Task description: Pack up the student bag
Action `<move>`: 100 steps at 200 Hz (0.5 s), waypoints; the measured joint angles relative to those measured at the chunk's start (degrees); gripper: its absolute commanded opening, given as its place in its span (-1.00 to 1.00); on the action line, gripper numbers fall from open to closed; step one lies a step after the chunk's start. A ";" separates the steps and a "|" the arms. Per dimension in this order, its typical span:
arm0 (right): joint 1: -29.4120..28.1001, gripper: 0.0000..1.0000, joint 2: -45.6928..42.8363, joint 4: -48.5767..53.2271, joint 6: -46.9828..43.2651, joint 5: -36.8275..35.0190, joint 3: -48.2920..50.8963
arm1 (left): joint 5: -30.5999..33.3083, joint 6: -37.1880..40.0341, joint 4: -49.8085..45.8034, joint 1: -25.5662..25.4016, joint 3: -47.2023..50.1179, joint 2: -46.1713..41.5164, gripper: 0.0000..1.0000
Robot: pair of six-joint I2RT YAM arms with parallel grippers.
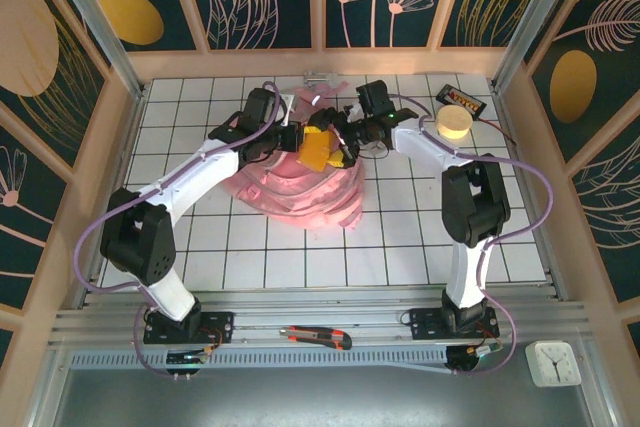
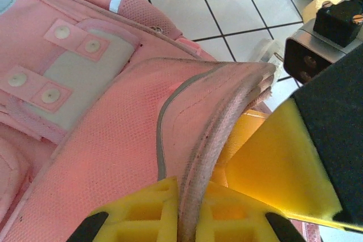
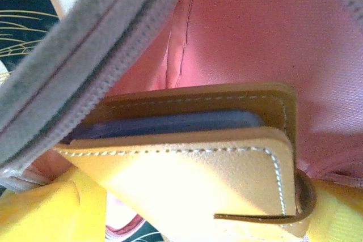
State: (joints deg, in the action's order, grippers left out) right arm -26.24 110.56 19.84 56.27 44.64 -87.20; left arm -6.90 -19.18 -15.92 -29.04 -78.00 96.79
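The student bag (image 1: 305, 197) lies slumped mid-table (image 1: 200, 247). At its far end, your left hand (image 2: 182, 216) is clenched on the zipper rim, propping the mouth open. Your right hand (image 3: 195, 208) straddles a yellow leather case (image 3: 187, 168) inside that mouth; I cannot tell whether it grips. This looks like the loading step. Next, leave the case inside and back out clear of the rim.

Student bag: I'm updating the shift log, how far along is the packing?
Done: left claw pinches the rim of the student bag, mouth open. Now: yellow wallet at the right claw, partly inside. Left: possibly the tape roll still on the table, then closing.
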 measured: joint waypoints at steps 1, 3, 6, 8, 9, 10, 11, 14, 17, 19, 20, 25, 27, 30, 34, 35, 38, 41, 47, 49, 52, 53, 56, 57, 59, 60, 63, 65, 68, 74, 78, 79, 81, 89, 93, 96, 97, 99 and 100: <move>0.00 0.98 -0.04 0.02 -0.04 0.00 0.07 | 0.04 0.00 -0.02 0.00 0.00 0.02 -1.00; 0.00 0.98 -0.09 -0.02 -0.17 -0.04 0.20 | 0.24 0.00 0.00 -0.02 0.00 0.00 -1.00; 0.00 0.97 -0.22 -0.02 -0.44 -0.04 0.39 | 0.44 0.04 0.00 -0.09 0.00 0.00 -1.00; 0.00 0.97 -0.31 -0.02 -0.46 -0.07 0.52 | 0.59 0.02 0.00 -0.15 0.00 0.00 -1.00; 0.00 0.97 -0.35 -0.02 -0.48 -0.09 0.61 | 0.66 0.04 -0.02 -0.15 0.00 0.00 -1.00; 0.00 0.97 -0.42 -0.02 -0.50 -0.11 0.68 | 0.79 0.04 0.00 -0.17 0.00 0.00 -1.00; 0.00 0.97 -0.50 -0.09 -0.61 -0.15 0.83 | 0.94 0.04 0.00 -0.17 0.00 0.00 -1.00; 0.00 0.98 -0.70 -0.13 -0.76 -0.17 1.14 | 1.01 0.07 0.00 -0.22 0.00 0.00 -1.00; 0.00 0.98 -0.96 -0.20 -0.85 -0.24 1.49 | 1.29 0.13 0.00 -0.24 0.00 0.00 -1.00; 0.00 0.97 -1.16 -0.22 -0.92 -0.26 1.77 | 1.40 0.22 -0.02 -0.28 0.00 0.00 -1.00; 0.00 0.98 -1.31 -0.22 -0.96 -0.26 1.97 | 1.42 0.22 -0.02 -0.31 0.00 0.02 -1.00; 0.02 0.97 -1.86 -0.22 -1.18 -0.39 2.67 | 1.84 0.28 -0.04 -0.35 0.00 0.00 -1.00; 0.04 0.97 -2.12 -0.22 -1.31 -0.42 2.99 | 1.92 0.33 -0.04 -0.37 0.00 0.00 -1.00; 0.04 0.97 -2.49 -0.24 -1.49 -0.50 3.45 | 2.29 0.46 -0.04 -0.39 0.00 0.00 -1.00; 0.04 0.97 -3.06 -0.35 -1.66 -0.61 4.11 | 2.58 0.46 -0.09 -0.48 0.00 0.00 -1.00; 0.04 0.97 -3.15 -0.35 -1.70 -0.63 4.22 | 2.78 0.50 -0.09 -0.50 -0.02 0.00 -1.00; 0.04 0.97 -3.52 -0.42 -1.88 -0.70 4.63 | 2.99 0.55 -0.09 -0.52 -0.02 0.00 -1.00; 0.04 0.97 -3.93 -0.42 -1.97 -0.72 5.05 | 3.19 0.68 -0.11 -0.55 -0.02 0.00 -1.00; 0.04 0.97 -4.63 -0.50 -2.21 -0.87 5.77 | 3.58 0.72 -0.13 -0.59 -0.02 0.00 -1.00; 0.04 0.96 -4.92 -0.50 -2.27 -0.92 6.01 | 3.65 0.74 -0.13 -0.61 -0.02 0.00 -1.00; 0.07 0.96 -5.31 -0.57 -2.38 -1.07 6.38 | 3.82 0.85 -0.13 -0.61 -0.02 0.00 -1.00; 0.07 0.96 -5.40 -0.59 -2.40 -1.07 6.49 | 3.87 0.90 -0.13 -0.61 -0.02 0.00 -1.00; 0.07 0.96 -5.77 -0.59 -2.47 -1.11 6.86 | 4.04 0.90 -0.11 -0.63 -0.02 0.00 -1.00; 0.07 0.96 -5.99 -0.59 -2.58 -1.20 7.06 | 4.04 0.92 -0.13 -0.63 -0.02 0.00 -1.00; 0.11 0.96 -6.25 -0.59 -2.64 -1.27 7.34 | 4.13 0.92 -0.13 -0.63 -0.02 0.00 -1.00; 0.11 0.95 -6.32 -0.59 -2.67 -1.27 7.43 | 4.15 0.92 -0.13 -0.63 -0.02 0.00 -1.00; 0.11 0.95 -6.82 -0.55 -2.89 -1.33 7.91 | 4.26 0.92 -0.13 -0.63 -0.02 0.00 -1.00; 0.11 0.95 -7.08 -0.57 -3.02 -1.49 8.22 | 4.26 0.92 -0.11 -0.63 -0.02 0.00 -1.00; 0.15 0.94 -7.43 -0.59 -3.06 -1.53 8.59 | 4.33 0.92 -0.11 -0.63 -0.02 0.00 -1.00; 0.22 0.91 -8.20 -0.57 -3.37 -1.68 9.40 | 4.42 0.92 -0.11 -0.63 -0.02 0.00 -1.00; 0.22 0.89 -8.57 -0.59 -3.48 -1.73 9.81 | 4.42 0.92 -0.11 -0.63 -0.02 0.00 -1.00; 0.24 0.88 -8.70 -0.59 -3.45 -1.77 9.99 | 4.42 0.92 -0.11 -0.63 -0.02 0.00 -1.00; 0.28 0.87 -8.83 -0.61 -3.45 -1.79 10.16 | 4.42 0.92 -0.11 -0.63 -0.02 0.00 -1.00; 0.33 0.77 -9.44 -0.61 -3.72 -1.97 11.02 | 4.42 0.92 -0.09 -0.63 -0.02 0.02 -1.00; 0.33 0.69 -9.64 -0.61 -3.80 -2.14 11.34 | 4.42 0.92 -0.07 -0.63 -0.02 0.00 -1.00; 0.35 0.63 -9.77 -0.59 -3.93 -2.23 11.58 | 4.39 0.92 -0.07 -0.63 -0.02 0.00 -1.00; 0.37 0.61 -9.81 -0.66 -4.26 -2.25 11.72 | 4.39 0.92 -0.07 -0.63 -0.02 0.00 -1.00; 0.37 0.57 -9.86 -0.68 -4.13 -2.36 11.91 | 4.39 0.92 -0.07 -0.63 -0.02 0.00 -1.00; 0.37 0.55 -9.88 -0.68 -3.98 -2.40 11.96 | 4.37 0.94 -0.07 -0.63 -0.02 0.00 -1.00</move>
State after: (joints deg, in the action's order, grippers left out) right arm -25.87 100.68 19.16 52.29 42.24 -75.24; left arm -2.52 -18.24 -15.99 -29.67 -78.02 96.79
